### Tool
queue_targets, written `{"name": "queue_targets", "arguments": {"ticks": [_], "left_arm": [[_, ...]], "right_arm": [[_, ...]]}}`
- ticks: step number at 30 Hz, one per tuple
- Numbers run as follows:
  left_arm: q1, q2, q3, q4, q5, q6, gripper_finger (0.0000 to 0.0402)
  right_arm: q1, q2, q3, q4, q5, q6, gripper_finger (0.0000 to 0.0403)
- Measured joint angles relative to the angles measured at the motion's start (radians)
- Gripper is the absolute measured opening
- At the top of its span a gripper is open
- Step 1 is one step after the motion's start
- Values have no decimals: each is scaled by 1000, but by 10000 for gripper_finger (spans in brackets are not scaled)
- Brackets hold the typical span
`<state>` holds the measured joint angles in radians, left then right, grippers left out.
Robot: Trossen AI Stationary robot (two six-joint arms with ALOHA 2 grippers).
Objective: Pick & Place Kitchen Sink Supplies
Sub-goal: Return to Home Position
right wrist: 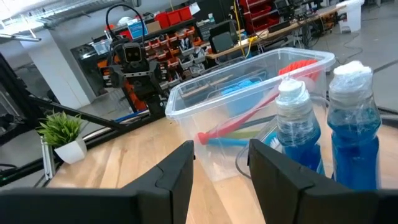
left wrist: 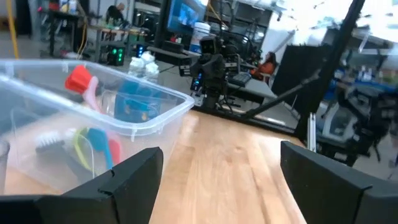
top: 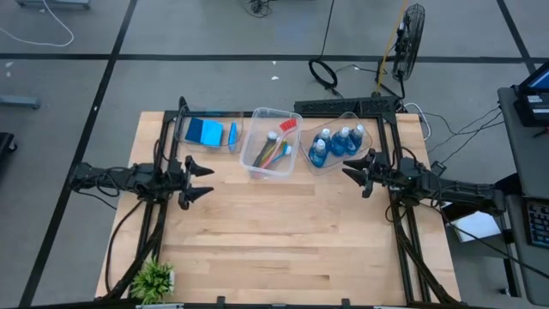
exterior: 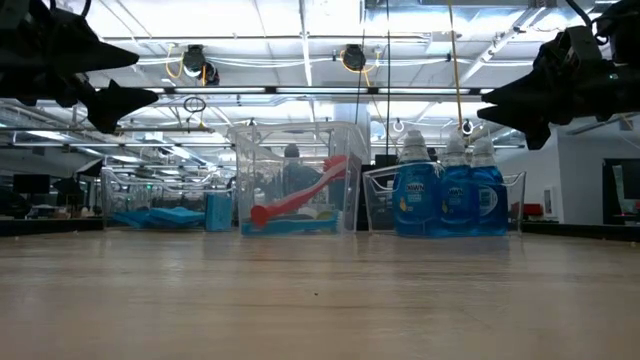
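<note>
Three clear bins stand in a row along the table's far edge. The left bin holds flat blue sponges (top: 208, 131), the middle one holds several long-handled brushes (top: 274, 148) lying slantwise, and the right one holds blue-liquid bottles (top: 337, 143) standing upright. My left gripper (top: 206, 180) hovers level above the table, near the sponge bin, open wide with nothing between its fingers (left wrist: 221, 162). My right gripper (top: 350, 172) hovers level near the bottle bin, open with a narrower gap (right wrist: 221, 155), and holds nothing. Both hang well above the table top in the low view.
A small green plant (top: 154, 279) in a white pot stands at the table's near left corner. Black frame rails (top: 403, 232) run along both sides of the table. The bare wooden top (top: 283, 232) spreads between the arms and the near edge.
</note>
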<state>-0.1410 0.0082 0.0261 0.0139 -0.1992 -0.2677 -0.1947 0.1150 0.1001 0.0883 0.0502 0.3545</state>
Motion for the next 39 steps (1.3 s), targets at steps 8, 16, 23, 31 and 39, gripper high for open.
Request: {"name": "queue_targets", "arguments": {"ticks": [8, 16, 23, 31, 39], "left_arm": [[0, 0, -2, 9, 24, 35, 313], [0, 0, -2, 11, 24, 0, 306], [0, 0, -2, 11, 24, -1, 322], [0, 0, -2, 12, 24, 0, 318], [0, 0, -2, 12, 24, -1, 303]], "right_arm": [[0, 0, 0, 5, 0, -69, 142], [0, 0, 0, 5, 0, -69, 141], [0, 0, 0, 5, 0, -69, 141], [0, 0, 0, 5, 0, -69, 142], [0, 0, 0, 5, 0, -69, 141]]}}
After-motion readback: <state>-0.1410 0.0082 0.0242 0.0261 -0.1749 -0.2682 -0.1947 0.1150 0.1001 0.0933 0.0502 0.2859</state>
